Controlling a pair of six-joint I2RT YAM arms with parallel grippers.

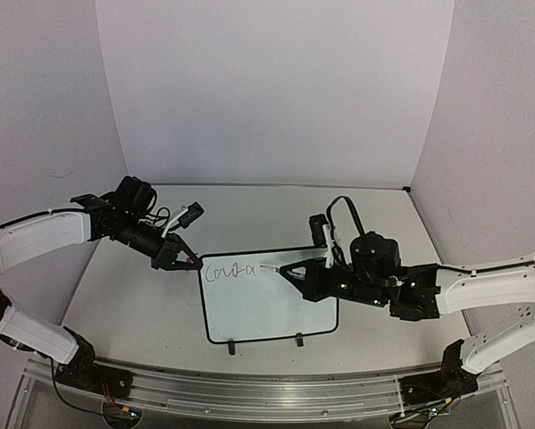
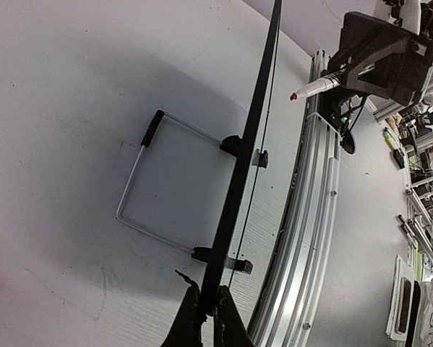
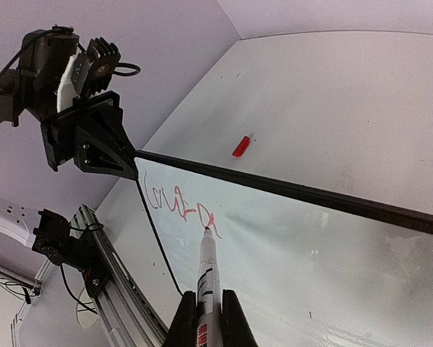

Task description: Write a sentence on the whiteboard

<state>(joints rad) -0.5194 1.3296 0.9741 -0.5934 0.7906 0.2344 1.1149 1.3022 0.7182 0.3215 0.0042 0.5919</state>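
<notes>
The whiteboard [image 1: 271,308] is propped up tilted at the table's middle, black border, two small clips on its near edge. One line of thin reddish cursive lettering [image 1: 229,271], reading about "Coura", runs from its top left corner; it also shows in the right wrist view [image 3: 174,202]. My right gripper [image 1: 296,271] is shut on a white marker [image 3: 207,269], whose red tip touches the board at the end of the last letter. My left gripper [image 1: 194,261] is shut on the board's top left corner; the left wrist view shows the board edge-on [image 2: 246,152] between its fingers [image 2: 189,318].
A small red marker cap [image 3: 241,145] lies on the table behind the board's far edge. A wire stand [image 2: 140,189] props the board from behind. An aluminium rail [image 1: 249,389] runs along the table's near edge. White walls enclose the back and sides.
</notes>
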